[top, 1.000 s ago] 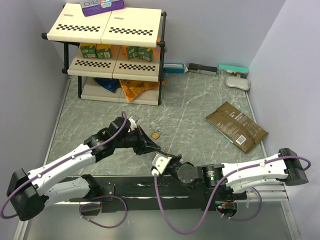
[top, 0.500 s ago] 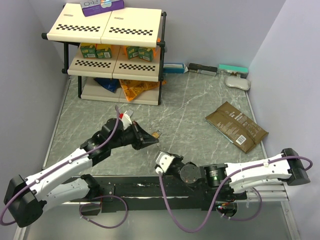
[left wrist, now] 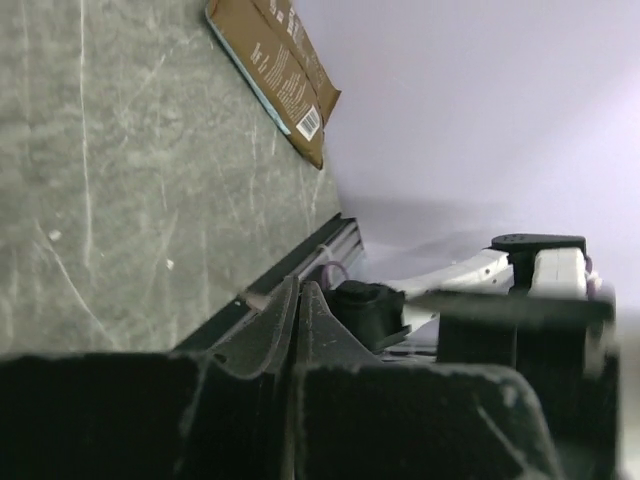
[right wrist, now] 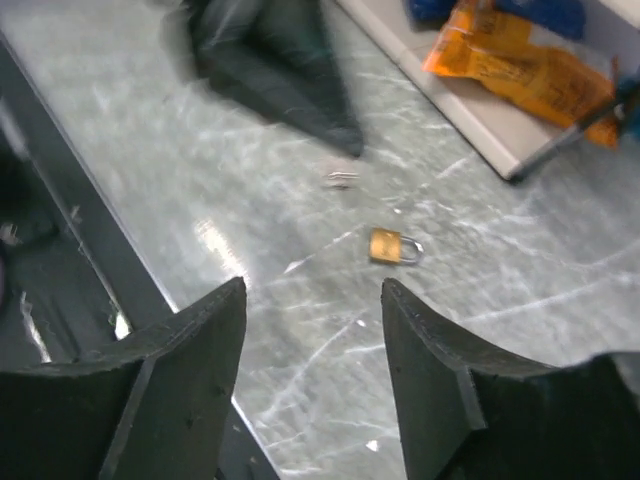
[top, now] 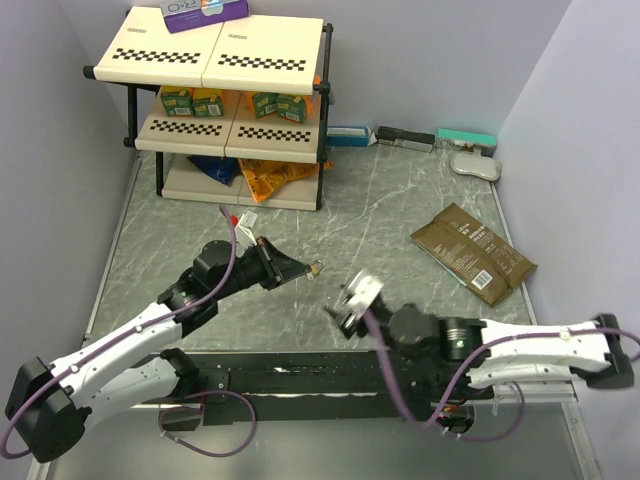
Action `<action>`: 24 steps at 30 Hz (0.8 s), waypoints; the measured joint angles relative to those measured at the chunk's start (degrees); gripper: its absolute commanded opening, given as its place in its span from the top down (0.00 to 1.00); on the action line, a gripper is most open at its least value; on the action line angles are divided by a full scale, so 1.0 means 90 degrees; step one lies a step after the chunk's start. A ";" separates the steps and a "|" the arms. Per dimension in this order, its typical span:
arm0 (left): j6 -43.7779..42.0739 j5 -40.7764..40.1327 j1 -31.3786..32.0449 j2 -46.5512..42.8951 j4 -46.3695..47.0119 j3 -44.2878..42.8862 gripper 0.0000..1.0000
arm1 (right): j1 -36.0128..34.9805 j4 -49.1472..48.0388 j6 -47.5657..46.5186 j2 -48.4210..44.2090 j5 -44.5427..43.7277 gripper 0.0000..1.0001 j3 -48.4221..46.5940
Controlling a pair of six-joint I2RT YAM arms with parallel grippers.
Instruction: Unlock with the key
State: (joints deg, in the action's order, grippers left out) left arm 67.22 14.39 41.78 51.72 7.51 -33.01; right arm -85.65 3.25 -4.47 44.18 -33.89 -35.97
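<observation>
The right fingers point(right wrist: 190, 350) have just spread, empty, and backed off along the near edge of the bench point(top: 400, 210). The left fingers point(top: 290, 268), pressed together, have swung toward the brass padlock point(right wrist: 392, 245), which lies left of the bench's middle. The key point(right wrist: 340, 179) shows just off their tip; whether it is pinched, I cannot tell. The right fingers probably come back to take the key next.

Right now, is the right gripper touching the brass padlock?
Apart. The right wrist view shows the brass padlock lying beyond the open right gripper, with bare table between its fingertips and the lock.
</observation>
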 measured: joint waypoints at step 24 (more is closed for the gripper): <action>-0.3075 0.2776 -0.0010 -0.0816 0.1144 0.0250 0.99 | 0.3713 -0.2739 0.3966 -0.0529 0.6992 0.52 0.0998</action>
State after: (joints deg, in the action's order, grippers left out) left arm 39.55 39.38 41.69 44.38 17.80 -30.76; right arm -52.23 -21.41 31.22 39.42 29.04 -26.98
